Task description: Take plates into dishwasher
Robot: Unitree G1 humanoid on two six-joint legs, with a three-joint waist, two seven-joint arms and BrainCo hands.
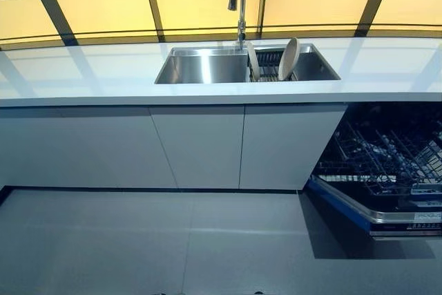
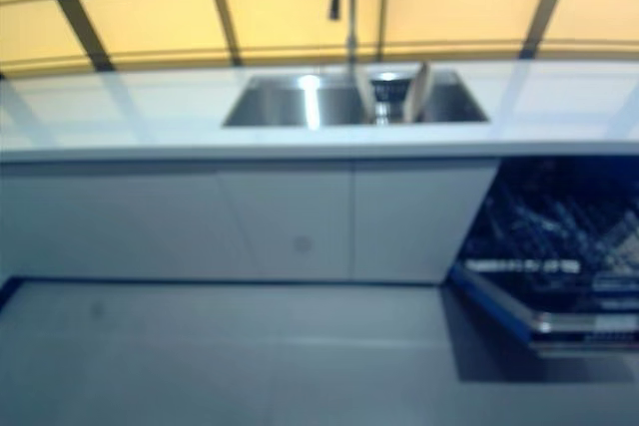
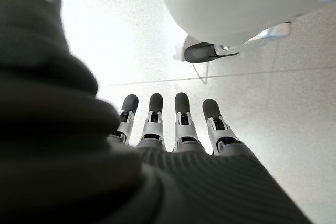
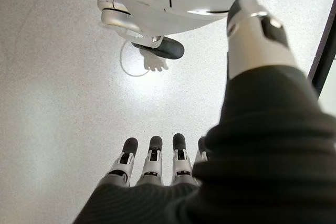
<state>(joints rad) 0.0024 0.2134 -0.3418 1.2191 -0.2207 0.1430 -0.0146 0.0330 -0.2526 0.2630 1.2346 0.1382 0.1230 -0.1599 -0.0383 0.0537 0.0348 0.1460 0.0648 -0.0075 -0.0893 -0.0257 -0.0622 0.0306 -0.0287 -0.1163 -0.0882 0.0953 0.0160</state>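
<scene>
Plates (image 1: pixel 288 59) stand in the sink (image 1: pixel 200 67); dishwasher (image 1: pixel 387 170) below, to its right.

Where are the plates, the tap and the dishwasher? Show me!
plates (image 1: pixel 288 59), left eye view, on the face of the bigger plate standing in the sink rack.
tap (image 1: pixel 242 5), left eye view, on its upright metal pipe.
dishwasher (image 1: pixel 345 206), left eye view, on the blue edge of its open door.

Two plates (image 1: pixel 288 59) upright (sink rack)
</scene>
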